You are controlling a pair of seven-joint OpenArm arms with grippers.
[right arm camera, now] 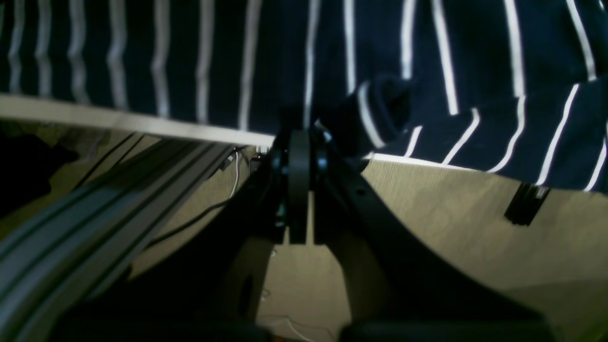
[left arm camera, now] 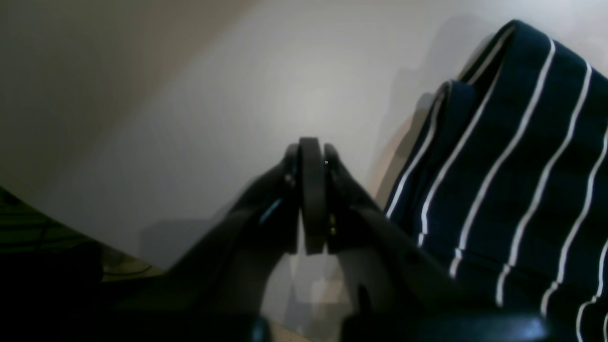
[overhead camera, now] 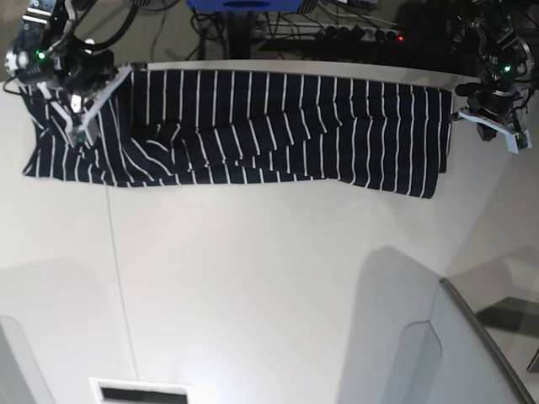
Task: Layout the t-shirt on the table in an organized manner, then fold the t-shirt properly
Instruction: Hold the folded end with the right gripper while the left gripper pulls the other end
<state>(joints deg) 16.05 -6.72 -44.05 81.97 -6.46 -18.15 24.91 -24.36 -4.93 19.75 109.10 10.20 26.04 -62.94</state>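
Observation:
The t-shirt (overhead camera: 278, 126), dark navy with thin white stripes, lies stretched sideways along the far edge of the white table (overhead camera: 269, 295). My right gripper (overhead camera: 77, 132) hovers over its left end. In the right wrist view this gripper (right arm camera: 299, 135) is shut, with its tips against the cloth (right arm camera: 285, 47) at the table's rim (right arm camera: 142, 123), beside a raised fold (right arm camera: 380, 114). No cloth shows between the fingers. My left gripper (overhead camera: 498, 126) sits just off the shirt's right end. It (left arm camera: 311, 145) is shut on nothing over bare table (left arm camera: 237, 95), and the shirt (left arm camera: 522, 166) lies to its left.
Cables and a power strip (overhead camera: 362, 34) run behind the table's far edge. An aluminium frame rail (right arm camera: 95, 213) and floor lie below the rim. A grey curved panel (overhead camera: 472, 353) stands at the near right. A thin seam (overhead camera: 118, 278) crosses the tabletop.

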